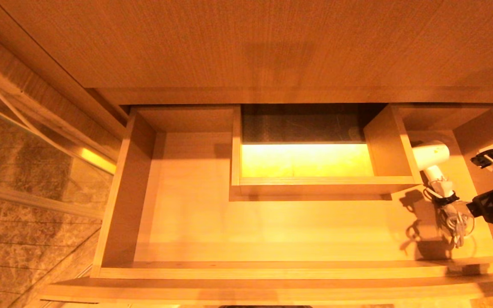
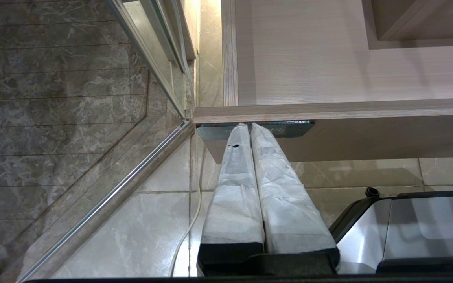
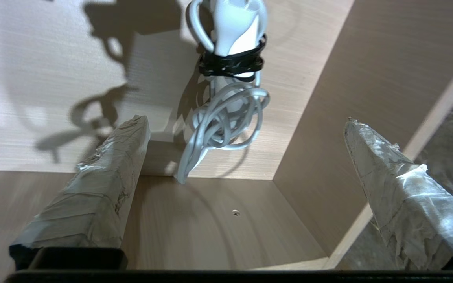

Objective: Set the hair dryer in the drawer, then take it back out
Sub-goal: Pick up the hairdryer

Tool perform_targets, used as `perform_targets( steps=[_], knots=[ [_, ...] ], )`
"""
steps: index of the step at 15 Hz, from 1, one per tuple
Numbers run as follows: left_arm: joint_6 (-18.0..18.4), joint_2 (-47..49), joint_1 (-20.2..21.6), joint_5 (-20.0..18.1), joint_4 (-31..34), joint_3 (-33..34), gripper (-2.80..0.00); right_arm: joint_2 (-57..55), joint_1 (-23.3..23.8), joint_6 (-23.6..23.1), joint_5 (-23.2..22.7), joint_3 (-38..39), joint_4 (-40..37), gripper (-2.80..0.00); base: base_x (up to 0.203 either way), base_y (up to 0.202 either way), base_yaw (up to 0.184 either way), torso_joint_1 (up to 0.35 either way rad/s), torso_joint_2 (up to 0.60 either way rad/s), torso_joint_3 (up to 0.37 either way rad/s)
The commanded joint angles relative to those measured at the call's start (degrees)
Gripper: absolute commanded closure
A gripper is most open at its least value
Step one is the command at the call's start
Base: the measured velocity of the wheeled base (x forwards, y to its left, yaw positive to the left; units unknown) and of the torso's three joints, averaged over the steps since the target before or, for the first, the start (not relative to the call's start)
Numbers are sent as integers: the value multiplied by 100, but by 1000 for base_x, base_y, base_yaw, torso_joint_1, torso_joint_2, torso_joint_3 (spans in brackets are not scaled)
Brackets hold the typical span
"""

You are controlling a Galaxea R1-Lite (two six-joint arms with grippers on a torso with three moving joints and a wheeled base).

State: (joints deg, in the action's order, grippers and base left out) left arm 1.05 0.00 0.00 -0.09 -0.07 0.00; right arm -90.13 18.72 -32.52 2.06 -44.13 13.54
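Your drawer is standing pulled wide out under the wood top, and the hair dryer is lying inside it, down on the drawer floor in the right-hand end. It is sitting just beside the boxed cut-out, its white barrel tucked against that box's right wall and its handle reaching toward the drawer front. The cord is bunched in loose loops at the end of the handle, cinched with a black band.

You are holding the right claw at the drawer's right edge, over the side wall, beside the handle and cord. Its wrapped fingers are spread wide, nothing between them; in the right wrist view the cord bundle is hanging in the gap without touching either one, and the drawer's front right corner is showing below.

The left claw is parked low outside the drawer, its two padded fingers pressed together, tips just under the drawer front by the dark label. Marble floor tiles and a thin white cable are lying below it.
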Motion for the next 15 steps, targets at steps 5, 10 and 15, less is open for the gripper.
perform_targets(
  steps=[5, 10, 15],
  knots=[
    [2, 0, 0, 0, -1, 9, 0, 523, 178, 4, -4, 182, 8, -280, 0, 0, 0, 0, 0, 0],
    [0, 0, 0, 0, -1, 9, 0, 1272, 204, -9, -4, 751, -43, -280, 0, 0, 0, 0, 0, 0],
    [1, 0, 0, 0, -1, 9, 0, 1196, 203, -43, -5, 668, 233, -280, 0, 0, 0, 0, 0, 0]
  ],
)
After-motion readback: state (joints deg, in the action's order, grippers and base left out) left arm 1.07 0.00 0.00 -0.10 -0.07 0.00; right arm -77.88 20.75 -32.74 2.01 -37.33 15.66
